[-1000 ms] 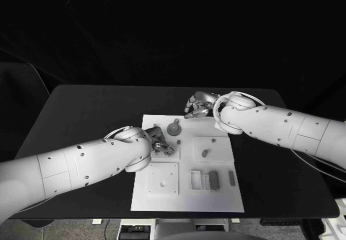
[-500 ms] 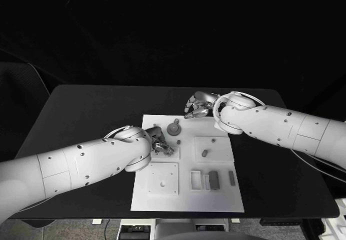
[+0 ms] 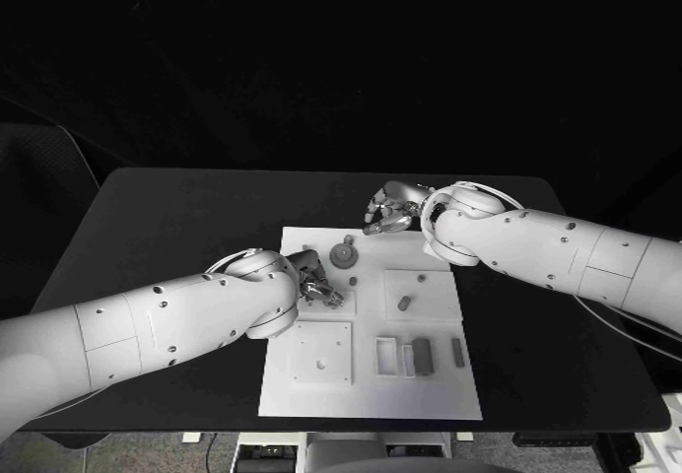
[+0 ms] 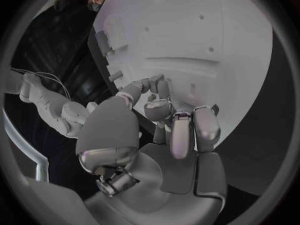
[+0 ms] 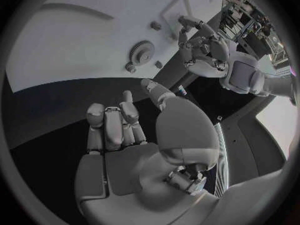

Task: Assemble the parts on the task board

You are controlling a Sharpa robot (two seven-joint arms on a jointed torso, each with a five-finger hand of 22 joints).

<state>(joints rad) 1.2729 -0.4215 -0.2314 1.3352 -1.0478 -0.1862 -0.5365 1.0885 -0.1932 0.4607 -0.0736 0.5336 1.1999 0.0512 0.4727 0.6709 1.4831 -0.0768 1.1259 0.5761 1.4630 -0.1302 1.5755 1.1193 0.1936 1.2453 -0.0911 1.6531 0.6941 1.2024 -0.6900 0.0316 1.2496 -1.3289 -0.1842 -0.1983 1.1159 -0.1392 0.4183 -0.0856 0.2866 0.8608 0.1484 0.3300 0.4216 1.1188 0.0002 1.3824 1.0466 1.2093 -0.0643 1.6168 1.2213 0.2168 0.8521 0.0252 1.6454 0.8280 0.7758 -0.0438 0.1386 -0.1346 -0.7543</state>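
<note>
Meanwhile, your left hand (image 3: 315, 283) hovers over the task board (image 3: 367, 394), fingers curled; whether it holds anything you cannot tell. Your right hand (image 3: 389, 208) waits empty, fingers loosely apart, off the board's far edge. Nearby parts, the gear (image 3: 343, 255) included, could get knocked if you lower blind

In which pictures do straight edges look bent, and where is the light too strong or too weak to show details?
Head view: the task board keeps straight edges, and the room behind the table is black. Left wrist view: the board's edge curves and its surface is washed out beyond the left hand. Right wrist view: the same bending, with the gear readable beyond the right hand.
</note>
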